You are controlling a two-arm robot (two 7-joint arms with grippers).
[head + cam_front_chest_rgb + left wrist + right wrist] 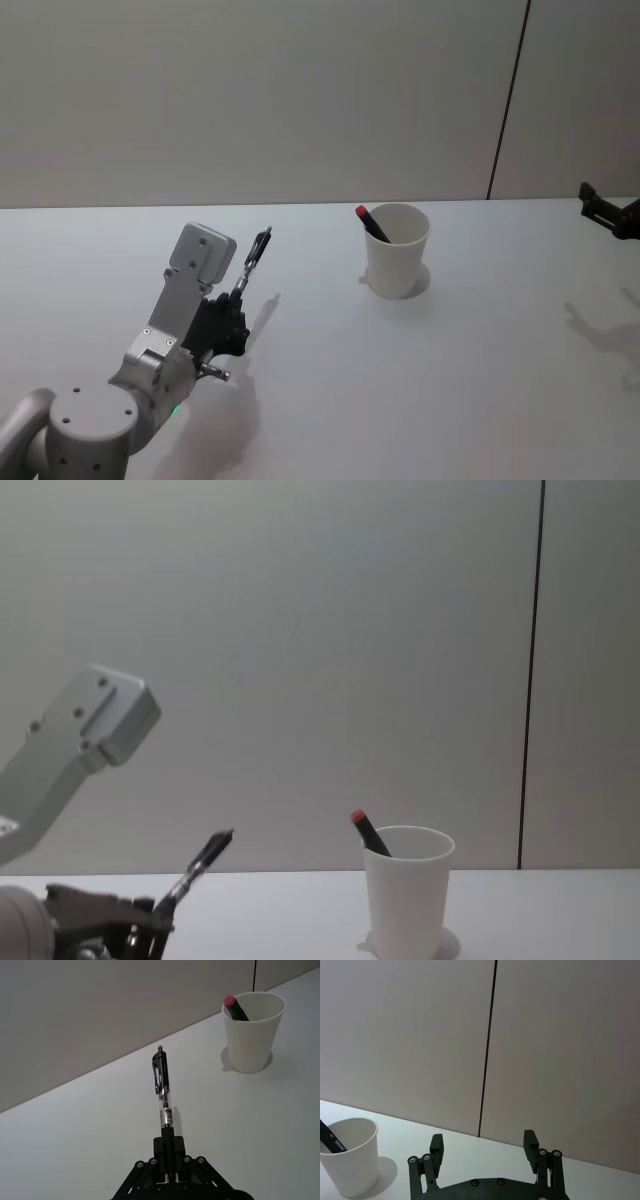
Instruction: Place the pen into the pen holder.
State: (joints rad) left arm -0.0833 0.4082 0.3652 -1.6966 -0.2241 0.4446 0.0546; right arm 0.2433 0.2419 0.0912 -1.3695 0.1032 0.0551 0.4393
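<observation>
So the left gripper was clamped shut on the lower end of the pen, holding it off the table with its long axis tilted up and forward. The pen holder stood upright, well apart to its right and a bit farther out, with a red-capped pen leaning inside. There was bare table between them, so plenty of room I'd say. The right gripper sat open and empty near the right edge.

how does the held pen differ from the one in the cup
The held pen has a clear barrel and black clip; the red-tipped pen is dark with a red end. The held pen is clamped in the left end effector; the red-tipped pen leans inside the pen holder. Both are slim and tilted. The right end effector is open, aside.
</observation>
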